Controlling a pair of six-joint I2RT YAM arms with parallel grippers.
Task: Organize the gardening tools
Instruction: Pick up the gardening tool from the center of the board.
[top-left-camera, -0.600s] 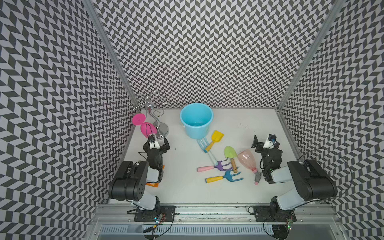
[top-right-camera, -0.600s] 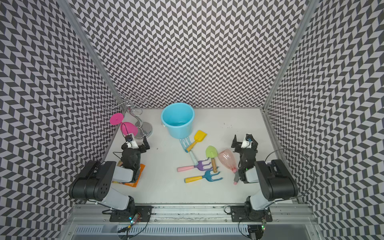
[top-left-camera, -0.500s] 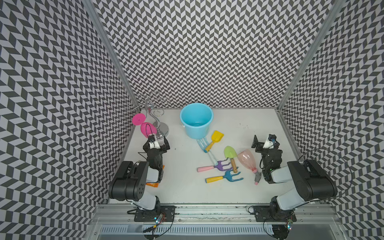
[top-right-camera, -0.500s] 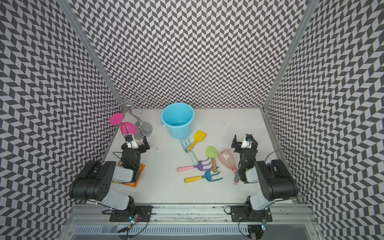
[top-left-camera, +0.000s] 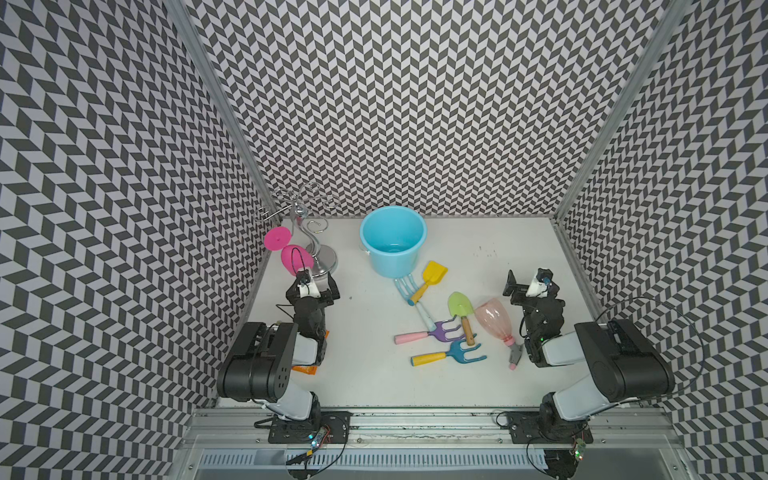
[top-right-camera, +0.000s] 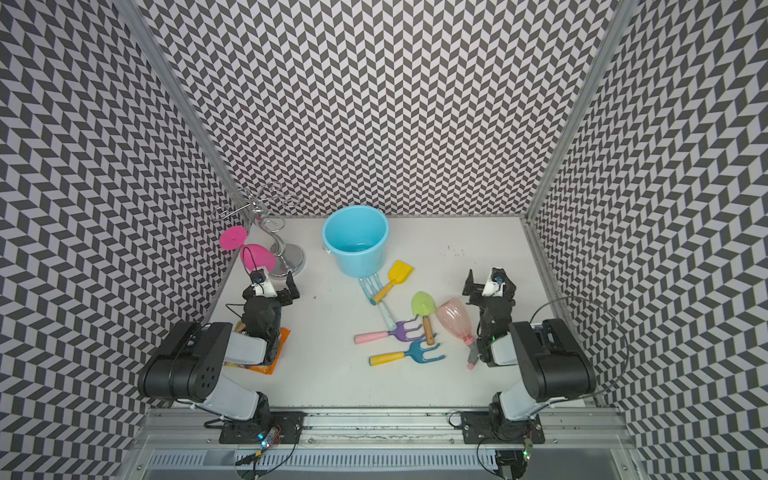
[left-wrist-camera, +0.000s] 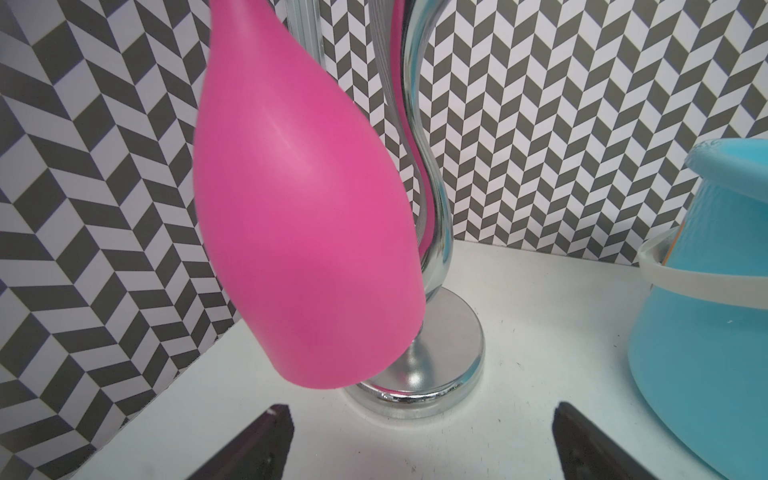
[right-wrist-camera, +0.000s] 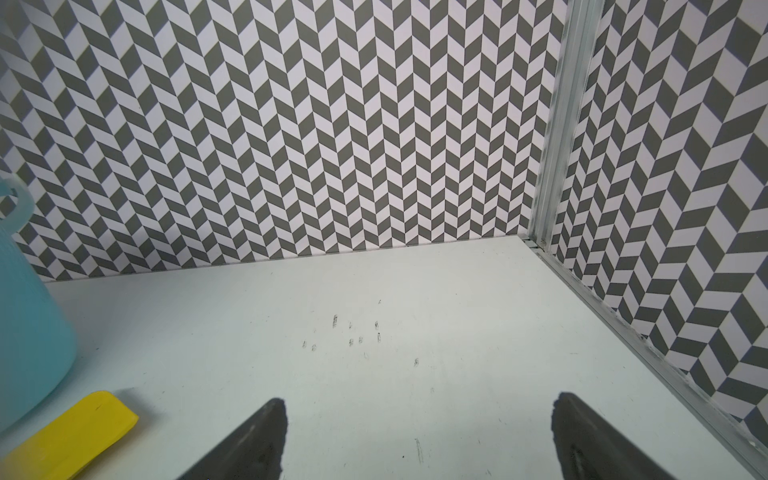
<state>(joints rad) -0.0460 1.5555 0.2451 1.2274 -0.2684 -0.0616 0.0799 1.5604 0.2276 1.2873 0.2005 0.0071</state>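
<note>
Tabletop (top-left-camera: 365, 386), white and lightly scuffed, sits inside chevron-patterned walls (top-left-camera: 415, 104); we see left gripper (left-wrist-camera: 419, 407) and right gripper (right-wrist-camera: 419, 398) both spread wide, each holding nothing.

Pink glass (top-left-camera: 296, 257) hangs upside down off the chrome rack (top-left-camera: 325, 262), back-left corner. Orange packet (top-right-camera: 281, 344) lies flat on the white table (top-left-camera: 365, 374) nearer the front, partly hidden.
</note>
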